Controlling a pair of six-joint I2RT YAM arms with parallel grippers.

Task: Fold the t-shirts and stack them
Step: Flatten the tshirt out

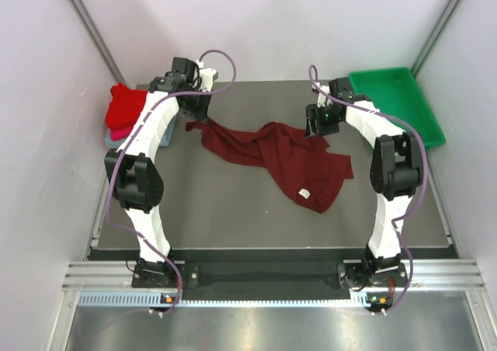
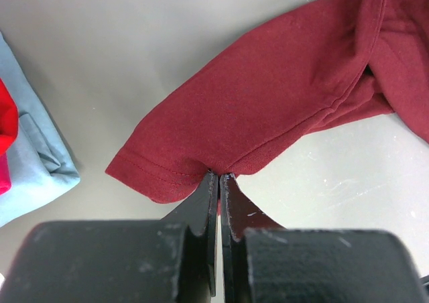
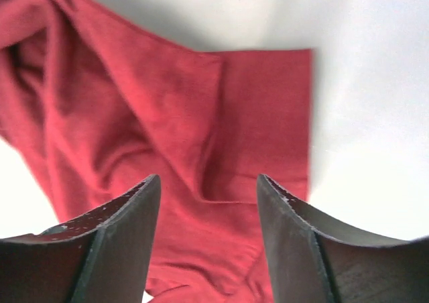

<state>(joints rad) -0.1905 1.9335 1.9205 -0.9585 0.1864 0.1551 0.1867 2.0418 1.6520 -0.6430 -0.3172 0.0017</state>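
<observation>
Left hand (image 2: 219,177) clamped on maroon shirt (image 2: 281,95) sleeve, right hand (image 3: 209,190) spread above

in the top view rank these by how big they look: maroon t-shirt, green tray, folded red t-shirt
1. maroon t-shirt, spread loosely across the table
2. green tray
3. folded red t-shirt, clearly smallest, though partly hidden

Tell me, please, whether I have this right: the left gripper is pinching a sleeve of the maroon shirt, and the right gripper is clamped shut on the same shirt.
Not quite. The right gripper is not clamped shut: the right wrist view shows its jaws standing apart, with the maroon shirt visible between them and nothing gripped. The rest holds: the left gripper is pinching a sleeve of that shirt.
</observation>
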